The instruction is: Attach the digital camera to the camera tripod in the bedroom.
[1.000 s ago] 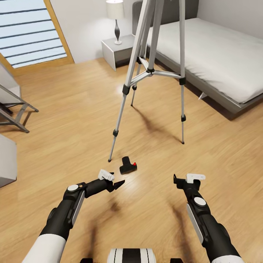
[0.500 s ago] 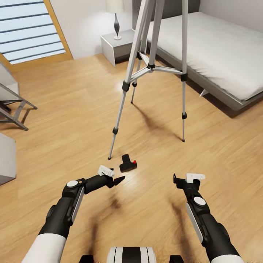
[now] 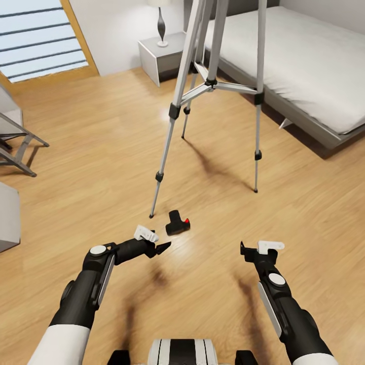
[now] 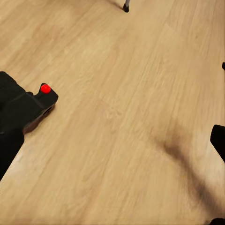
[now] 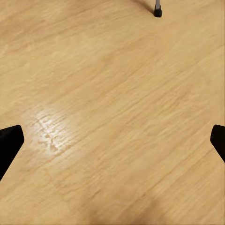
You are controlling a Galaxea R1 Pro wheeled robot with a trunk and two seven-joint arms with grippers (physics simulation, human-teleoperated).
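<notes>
The left gripper (image 3: 161, 248) hangs low over the wood floor (image 3: 101, 152), its fingers spread wide with nothing between them. The camera (image 3: 177, 223) lies on the floor just beyond its tips, a little toward the robot's right, not touching them. The left wrist view gives what the head view cannot: the camera (image 4: 26, 110) close up, its red button (image 4: 45, 88) clear against the black body, and a bare gap of planks between it and the far fingertip (image 4: 218, 140). The right gripper (image 3: 247, 252) is also wide open and empty, well apart from the camera. In its wrist view both dark fingertips (image 5: 9, 143) sit at the picture's edges over bare planks, with one tripod foot (image 5: 158, 11) ahead. The head view alone shows the tripod (image 3: 213, 86) standing beyond the camera, its nearest foot just beside it, and the bed (image 3: 304, 66) behind.
</notes>
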